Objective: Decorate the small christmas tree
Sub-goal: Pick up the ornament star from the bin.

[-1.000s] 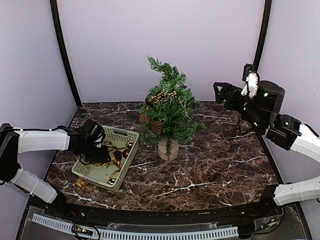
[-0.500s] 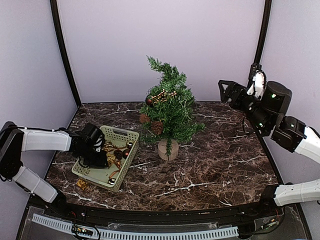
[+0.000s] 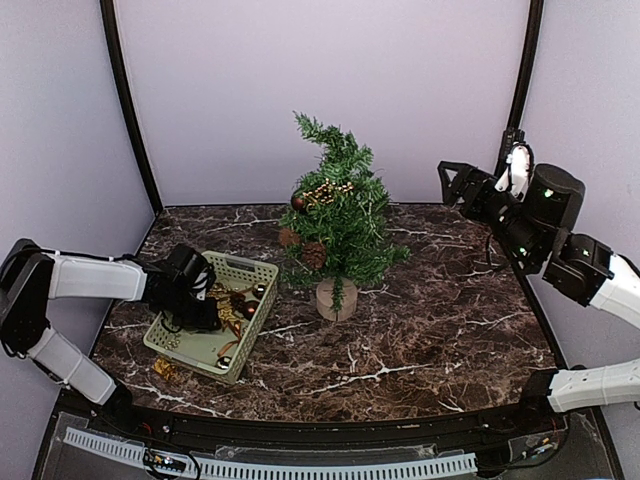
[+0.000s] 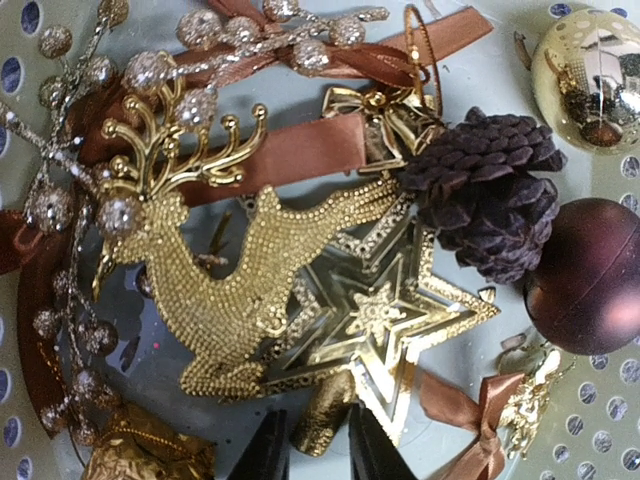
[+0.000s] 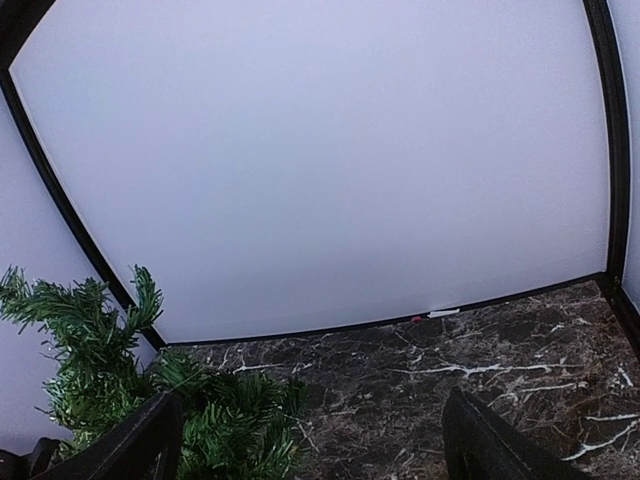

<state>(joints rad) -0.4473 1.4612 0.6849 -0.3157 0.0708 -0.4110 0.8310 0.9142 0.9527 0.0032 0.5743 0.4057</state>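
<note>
The small christmas tree [image 3: 338, 215] stands mid-table on its tan wooden base [image 3: 335, 298], wearing a gold berry sprig [image 3: 326, 190] and pine cones [image 3: 313, 254]. My left gripper [image 3: 205, 308] reaches down into the pale green basket [image 3: 243, 266]. In the left wrist view its gripper [image 4: 318, 420] is narrowly open, its black fingers [image 4: 268, 450] straddling the glittery stem [image 4: 325, 415] of a gold star [image 4: 385, 310], with a thin gap on the left side. My right gripper [image 3: 452, 182] hangs open and empty in the air to the right of the tree [image 5: 100, 400].
Around the star in the basket lie a gold reindeer [image 4: 230, 280], a dark pine cone [image 4: 490, 200], a maroon ball [image 4: 590, 280], a gold ball [image 4: 590, 65] and brown ribbons [image 4: 290, 150]. A small gold piece [image 3: 165, 368] lies on the marble table beside the basket's near corner.
My left gripper has sunk lower into the basket and its fingers have narrowed. My right arm drew back slightly to the right and up, then held still.
</note>
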